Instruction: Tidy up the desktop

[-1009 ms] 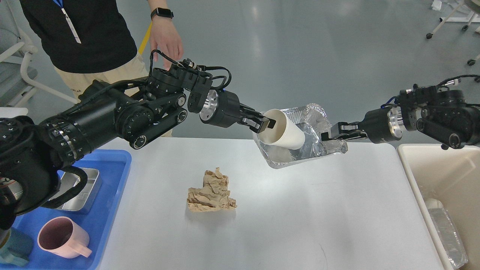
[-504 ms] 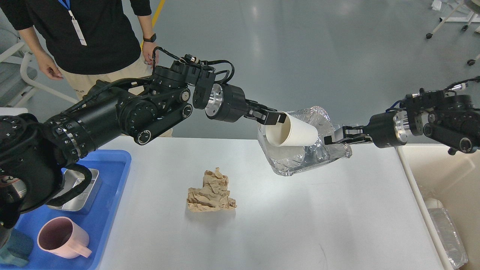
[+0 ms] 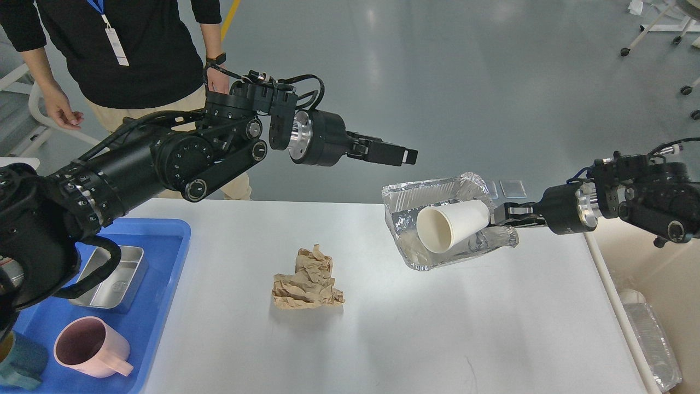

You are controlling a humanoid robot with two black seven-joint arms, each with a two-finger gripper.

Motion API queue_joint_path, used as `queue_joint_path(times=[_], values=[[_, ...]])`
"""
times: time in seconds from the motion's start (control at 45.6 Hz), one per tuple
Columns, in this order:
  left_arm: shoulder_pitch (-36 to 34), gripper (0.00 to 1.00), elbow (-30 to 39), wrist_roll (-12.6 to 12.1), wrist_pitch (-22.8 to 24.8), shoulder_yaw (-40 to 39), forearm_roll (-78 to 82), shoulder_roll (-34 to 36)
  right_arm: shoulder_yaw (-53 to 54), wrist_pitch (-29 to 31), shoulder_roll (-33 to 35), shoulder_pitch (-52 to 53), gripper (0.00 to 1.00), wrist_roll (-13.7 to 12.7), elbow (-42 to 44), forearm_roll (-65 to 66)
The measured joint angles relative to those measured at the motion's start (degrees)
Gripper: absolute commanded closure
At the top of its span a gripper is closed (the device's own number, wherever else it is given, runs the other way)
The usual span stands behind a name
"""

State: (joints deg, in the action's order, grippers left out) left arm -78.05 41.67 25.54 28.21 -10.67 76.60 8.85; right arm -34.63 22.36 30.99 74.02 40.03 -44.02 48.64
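The white desktop (image 3: 437, 328) carries a crumpled brown paper ball (image 3: 308, 279) left of its middle. My right gripper (image 3: 500, 214) is shut on the right edge of a crumpled foil tray (image 3: 432, 189) and holds it tilted above the desktop's far right part. A white paper cup (image 3: 456, 223) lies on its side inside the foil tray, mouth toward me. My left gripper (image 3: 396, 155) is open and empty, up and to the left of the tray, clear of the cup.
A blue tray (image 3: 164, 241) at the left edge holds a metal tin (image 3: 109, 279), a pink mug (image 3: 90, 347) and a teal item (image 3: 22, 364). A cream bin (image 3: 664, 262) with another foil tray (image 3: 653, 339) stands off the right edge. A person (image 3: 136, 49) stands behind the left arm.
My left gripper let go of the paper cup and drew back up and left. The cup dropped into the foil tray, which the right gripper lowered and shifted slightly right.
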Motion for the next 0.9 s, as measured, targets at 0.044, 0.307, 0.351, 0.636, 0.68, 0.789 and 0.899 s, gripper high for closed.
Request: queue_joint_path(times=[0.044, 0.307, 0.351, 0.636, 0.68, 0.789, 0.899], values=[[-0.23, 0.07, 0.00, 0.00, -0.01, -0.15, -0.71, 0.41, 0.14, -0.21, -0.06, -0.51, 1.00, -0.04, 0.06, -0.02], [-0.43, 0.06, 0.05, 0.01, -0.01, -0.48, -3.00, 2.47, 0.39, -0.90, -0.83, -2.12, 1.00, -1.67, 1.84, -0.13], [-0.43, 0.06, 0.11, 0.07, -0.01, -0.48, -3.02, 2.61, 0.39, -0.90, -0.97, -2.38, 1.00, -2.11, 2.18, -0.13], [-0.44, 0.06, 0.17, 0.12, 0.06, -0.49, -3.03, 2.73, -0.77, -0.98, -0.71, -2.74, 1.00, -4.40, 2.55, 1.69], [-0.44, 0.06, 0.17, 0.13, 0.07, -0.49, -3.03, 2.70, -1.07, -1.09, -0.71, -2.74, 1.00, -4.46, 2.55, 2.68], [-0.44, 0.06, 0.23, 0.20, 0.09, -0.49, -3.03, 2.71, -1.43, -1.72, -0.72, -2.70, 1.00, -4.58, 2.55, 5.95], [-0.44, 0.05, 0.24, 0.21, 0.17, -0.49, -3.03, 2.89, -1.49, -2.33, -0.75, -2.66, 1.00, -4.61, 2.55, 9.22]])
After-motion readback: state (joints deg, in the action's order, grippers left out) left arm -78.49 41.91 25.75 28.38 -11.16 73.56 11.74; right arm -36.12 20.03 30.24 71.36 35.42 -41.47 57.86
